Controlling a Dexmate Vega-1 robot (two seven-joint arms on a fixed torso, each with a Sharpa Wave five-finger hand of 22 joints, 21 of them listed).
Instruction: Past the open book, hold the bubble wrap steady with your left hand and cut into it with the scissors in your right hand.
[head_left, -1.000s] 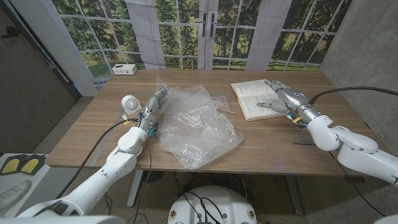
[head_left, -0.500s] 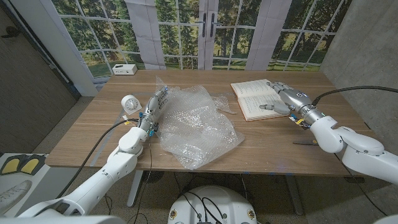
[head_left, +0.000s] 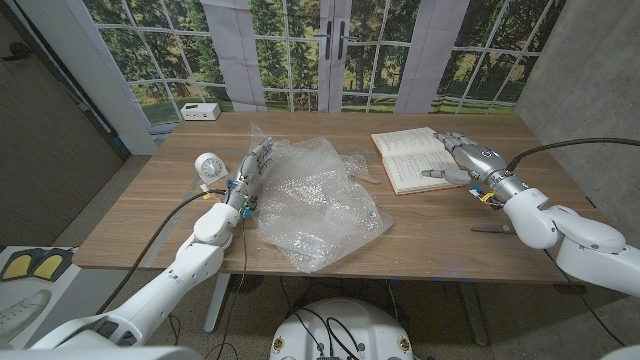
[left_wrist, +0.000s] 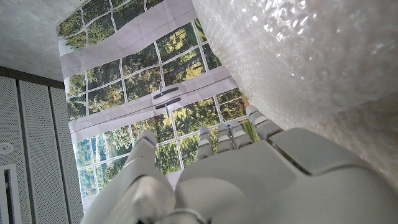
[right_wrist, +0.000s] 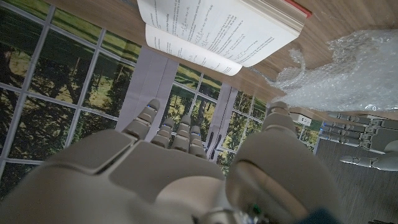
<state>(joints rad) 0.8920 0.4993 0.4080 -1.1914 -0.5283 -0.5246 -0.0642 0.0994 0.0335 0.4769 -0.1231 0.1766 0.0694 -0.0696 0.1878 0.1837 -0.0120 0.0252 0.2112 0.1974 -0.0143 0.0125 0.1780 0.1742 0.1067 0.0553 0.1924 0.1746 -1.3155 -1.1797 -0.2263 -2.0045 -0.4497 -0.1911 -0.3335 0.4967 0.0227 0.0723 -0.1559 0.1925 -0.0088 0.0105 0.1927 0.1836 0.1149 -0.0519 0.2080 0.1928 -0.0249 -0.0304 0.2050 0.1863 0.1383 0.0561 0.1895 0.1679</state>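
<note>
The crumpled clear bubble wrap (head_left: 315, 200) lies mid-table, and shows too in the left wrist view (left_wrist: 311, 56) and the right wrist view (right_wrist: 348, 68). My left hand (head_left: 250, 170) stretches along the wrap's left edge with fingers straight, holding nothing; its palm faces the wrap. The open book (head_left: 412, 158) sits to the right of the wrap, its pages (right_wrist: 217, 31) spread. My right hand (head_left: 466, 160) hovers at the book's right side, fingers apart and empty (right_wrist: 180, 174). A small dark item, perhaps the scissors (head_left: 490, 229), lies on the table beside my right forearm.
A white round clock (head_left: 208, 166) stands just left of my left hand. A small white box (head_left: 201, 111) sits at the table's far left corner. Bare wood (head_left: 430, 240) spreads in front of the book.
My right hand has drifted slightly to the right along the book's edge. The left hand and the bubble wrap have stayed put.
</note>
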